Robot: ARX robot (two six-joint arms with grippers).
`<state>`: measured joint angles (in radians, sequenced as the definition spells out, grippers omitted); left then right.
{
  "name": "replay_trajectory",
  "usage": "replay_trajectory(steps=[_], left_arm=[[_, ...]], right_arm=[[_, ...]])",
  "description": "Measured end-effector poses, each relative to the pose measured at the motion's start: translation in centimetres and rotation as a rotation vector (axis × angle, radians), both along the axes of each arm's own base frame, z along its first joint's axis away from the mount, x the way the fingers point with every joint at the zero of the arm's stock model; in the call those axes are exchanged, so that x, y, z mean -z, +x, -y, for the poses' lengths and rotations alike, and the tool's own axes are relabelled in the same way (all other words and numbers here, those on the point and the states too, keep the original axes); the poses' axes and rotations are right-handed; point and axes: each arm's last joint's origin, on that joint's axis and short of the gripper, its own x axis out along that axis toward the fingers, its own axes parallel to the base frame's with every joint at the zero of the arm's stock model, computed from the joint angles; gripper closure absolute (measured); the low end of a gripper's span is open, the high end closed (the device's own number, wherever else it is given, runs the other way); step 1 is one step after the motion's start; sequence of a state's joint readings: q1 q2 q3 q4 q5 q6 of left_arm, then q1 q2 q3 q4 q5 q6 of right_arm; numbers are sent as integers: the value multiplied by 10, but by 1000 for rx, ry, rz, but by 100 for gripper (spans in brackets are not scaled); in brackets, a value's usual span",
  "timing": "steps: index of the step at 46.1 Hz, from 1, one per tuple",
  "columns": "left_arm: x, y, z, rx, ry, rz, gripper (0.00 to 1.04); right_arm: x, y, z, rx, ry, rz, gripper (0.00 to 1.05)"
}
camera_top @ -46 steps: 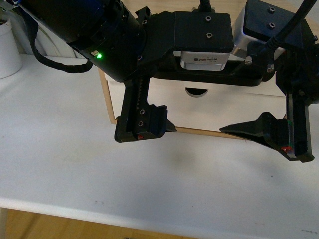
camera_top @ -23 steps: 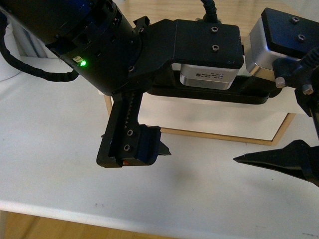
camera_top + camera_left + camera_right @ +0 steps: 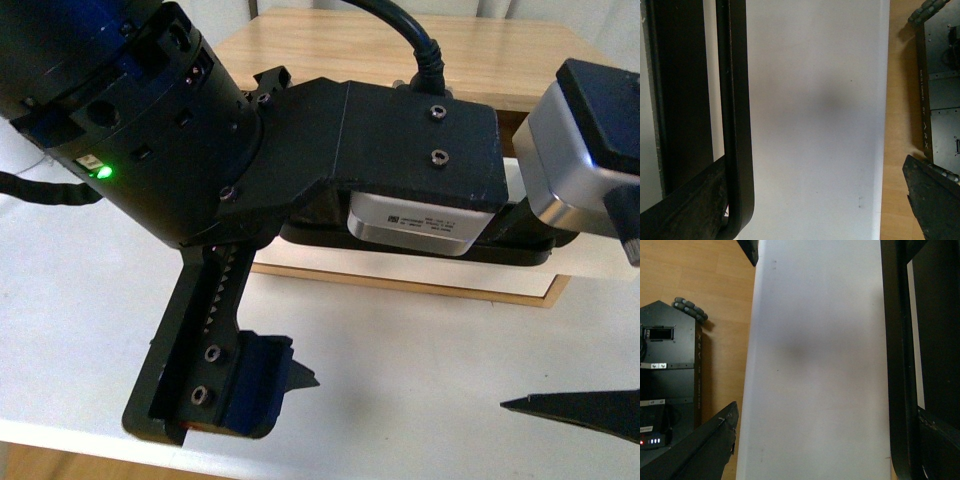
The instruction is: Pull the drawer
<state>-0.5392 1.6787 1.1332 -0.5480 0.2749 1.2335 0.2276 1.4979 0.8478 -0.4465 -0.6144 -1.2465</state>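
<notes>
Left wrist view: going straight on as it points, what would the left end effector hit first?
Most likely the white tabletop: the open left end effector aims at it, with the drawer's black handle bar showing between the fingers, close to the left one. Its height above the surface is unclear.

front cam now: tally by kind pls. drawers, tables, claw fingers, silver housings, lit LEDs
Drawer: 1
Table: 1
Claw fingers: 2
Silver housings: 2
Lit green LED: 1
Total: 7
</notes>
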Motion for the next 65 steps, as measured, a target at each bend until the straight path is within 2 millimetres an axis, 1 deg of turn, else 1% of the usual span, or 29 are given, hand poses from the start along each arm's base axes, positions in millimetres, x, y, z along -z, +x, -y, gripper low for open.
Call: replay_trajectory(steps=[9,14,17,20,24,31,36,39,41,45,48,50,55,56,58,62,65], left_arm=[[0,-4,-1,-3,-22,42,6],[-1,-5,-1,-5,-58,80,6],[-5,-4,-2,-26,-84,180,6],[-12,-5,-3,-57,-110,287,6],[-22,-9,-6,-103,-183,366,6],[-48,-27,-21,-264,-336,528,6],[-56,-47,-39,-395,-436,591,6],[-54,-64,-52,-486,-489,613,6],[-51,-72,-59,-528,-508,625,6],[-46,-85,-69,-600,-539,634,6],[-41,-98,-80,-673,-569,650,6],[-36,-110,-91,-758,-608,658,6],[-25,-129,-107,-884,-679,658,6],[-21,-136,-112,-933,-706,654,6],[-18,-141,-116,-967,-720,659,6],[-8,-156,-127,-1088,-783,665,6],[-3,-164,-131,-1141,-845,635,6]], right_arm=[[0,-2,0,1,15,24,9],[-1,-2,2,30,49,39,9],[-5,-2,5,71,83,67,9],[-14,-4,10,123,132,105,9],[-25,-11,18,175,192,150,9],[-37,-29,31,281,285,233,9],[-44,-48,43,399,362,307,9],[-44,-62,52,478,408,338,9],[-43,-67,56,508,419,348,9],[-40,-78,63,580,452,364,9],[-38,-87,70,641,480,375,9],[-36,-96,76,701,507,403,9],[-35,-108,85,790,562,432,9],[-35,-111,87,815,576,434,9],[-34,-116,90,848,596,440,9],[-33,-127,94,903,639,448,9],[-31,-134,96,938,668,452,9]])
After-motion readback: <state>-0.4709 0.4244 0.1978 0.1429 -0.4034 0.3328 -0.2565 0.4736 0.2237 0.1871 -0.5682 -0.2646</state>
